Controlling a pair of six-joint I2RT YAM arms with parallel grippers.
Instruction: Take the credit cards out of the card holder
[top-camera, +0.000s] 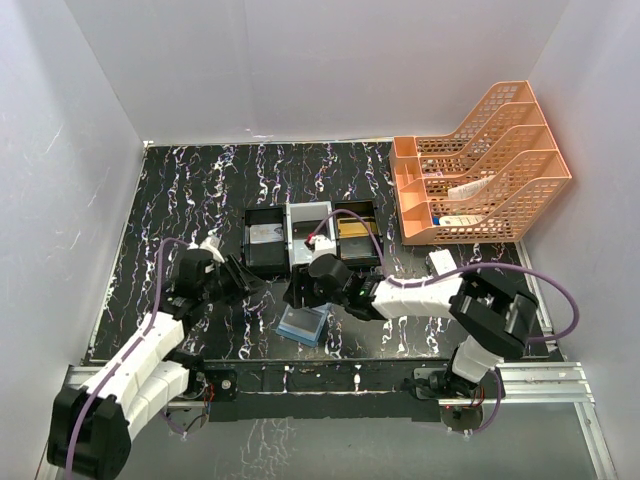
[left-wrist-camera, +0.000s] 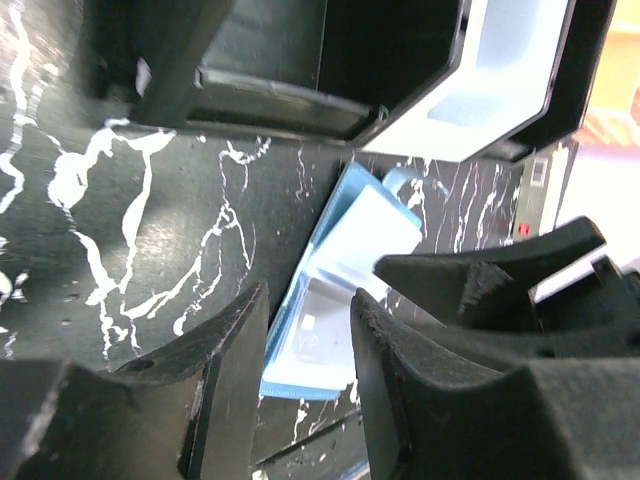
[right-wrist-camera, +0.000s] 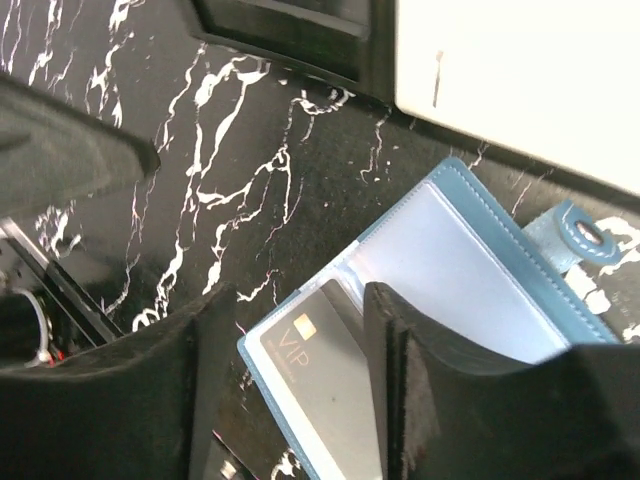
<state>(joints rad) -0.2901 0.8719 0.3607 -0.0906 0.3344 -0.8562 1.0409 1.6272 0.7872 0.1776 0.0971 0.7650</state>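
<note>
The blue card holder lies open on the black marbled table near the front edge. In the right wrist view the holder shows pale inner pockets, a snap tab and a silver-grey "VIP" credit card sitting in a pocket. My right gripper is open just above it, the card between its fingers and the right finger over the pocket. My left gripper is open, low over the table to the holder's left, looking at the holder and the card. In the top view the left gripper and right gripper are close together.
A black-and-white three-compartment tray stands just behind the grippers, with a silver-grey card in its left bay and a gold card in its right bay. An orange file rack stands at the back right. A small white box lies in front of it.
</note>
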